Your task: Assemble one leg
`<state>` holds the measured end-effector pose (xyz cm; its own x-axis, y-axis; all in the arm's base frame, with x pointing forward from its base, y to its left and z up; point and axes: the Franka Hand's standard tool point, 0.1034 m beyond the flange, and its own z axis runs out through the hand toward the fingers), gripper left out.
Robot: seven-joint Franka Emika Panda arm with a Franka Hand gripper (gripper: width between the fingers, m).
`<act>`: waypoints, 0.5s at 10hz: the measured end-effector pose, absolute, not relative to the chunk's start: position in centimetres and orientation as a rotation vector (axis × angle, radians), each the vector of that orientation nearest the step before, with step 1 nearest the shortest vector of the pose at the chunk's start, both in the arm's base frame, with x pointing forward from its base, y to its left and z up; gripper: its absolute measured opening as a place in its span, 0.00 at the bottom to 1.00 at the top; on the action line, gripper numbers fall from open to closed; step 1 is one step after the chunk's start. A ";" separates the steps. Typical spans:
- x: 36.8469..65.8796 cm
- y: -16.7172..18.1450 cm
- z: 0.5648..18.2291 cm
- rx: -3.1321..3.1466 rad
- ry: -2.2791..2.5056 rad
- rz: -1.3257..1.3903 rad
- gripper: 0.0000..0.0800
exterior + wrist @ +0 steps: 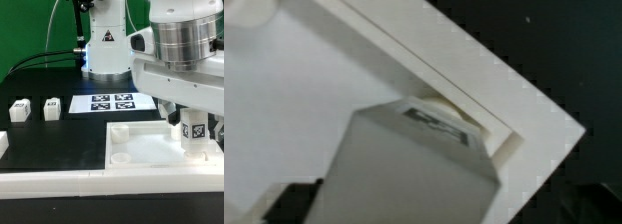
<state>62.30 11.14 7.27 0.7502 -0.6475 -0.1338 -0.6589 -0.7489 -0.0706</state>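
Observation:
My gripper (193, 118) is open above a white leg (195, 130) with a black-and-white marker on its face. The leg stands upright in the near right corner of the large white tray-like piece (150, 150). In the wrist view the leg (411, 165) fills the middle, its lower end at the round corner socket (441, 108) of the tray piece (295, 90). Whether it is seated in the socket I cannot tell. Two more legs (19, 110) (51, 108) lie on the black table at the exterior view's left.
The marker board (112, 102) lies on the table behind the tray piece, in front of the robot base (105, 50). A white block (3, 146) sits at the exterior view's left edge. Another round socket (121, 157) shows on the tray piece's near left.

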 end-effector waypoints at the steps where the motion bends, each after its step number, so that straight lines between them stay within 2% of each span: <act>1: 62.3 11.2 7.2 -2.873 0.933 0.146 0.81; 5: 62.1 11.1 7.3 -2.996 0.263 0.101 0.81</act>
<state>62.13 11.13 7.33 0.9825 -0.1690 -0.0783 -0.1779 -0.9760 -0.1259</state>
